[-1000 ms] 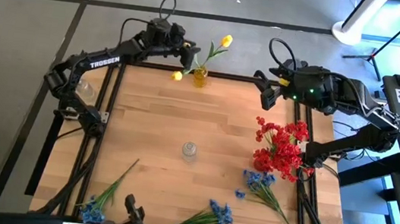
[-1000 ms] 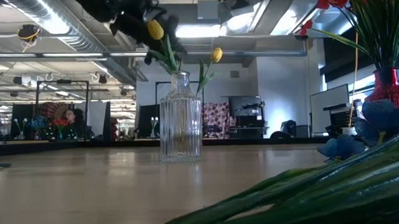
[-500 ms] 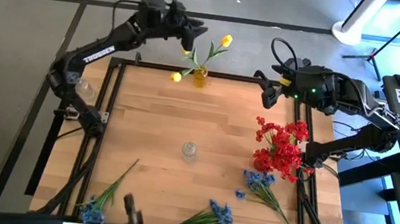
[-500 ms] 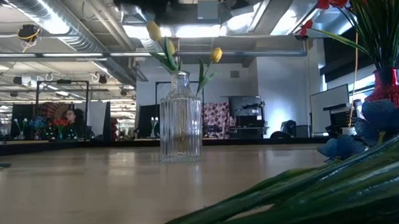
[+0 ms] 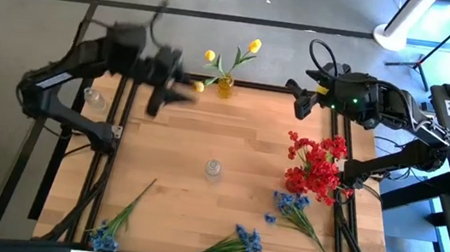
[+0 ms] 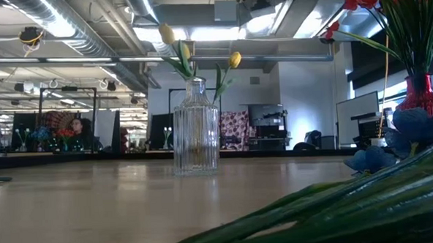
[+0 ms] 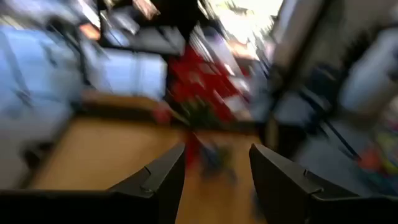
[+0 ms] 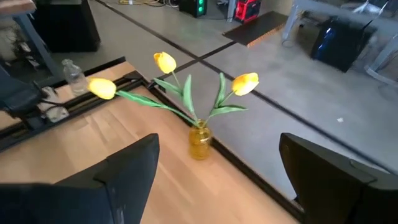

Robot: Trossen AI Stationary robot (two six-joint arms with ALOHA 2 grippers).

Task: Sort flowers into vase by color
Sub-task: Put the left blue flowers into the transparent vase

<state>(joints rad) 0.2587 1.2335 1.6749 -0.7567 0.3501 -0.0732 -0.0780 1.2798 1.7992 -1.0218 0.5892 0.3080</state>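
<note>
Three yellow tulips stand by their stems in a small amber vase at the table's far edge; the right wrist view shows the vase too. Red sprigs stand in a red vase near the right edge. A clear ribbed vase stands mid-table. Blue sprigs lie flat along the near edge. My left gripper is open and blurred, left of the amber vase. My right gripper is open, hovering right of the amber vase.
More blue sprigs lie at the near left corner and beside the red vase. A clear bottle stands just off the left edge. Bare wood lies between the clear vase and the far edge. In the low view the clear vase stands mid-picture.
My left gripper has risen off the yellow tulips, then swung quickly toward the table's left and near side and is now higher. The tulip it was at stays standing in the amber vase. My right arm has kept still.
</note>
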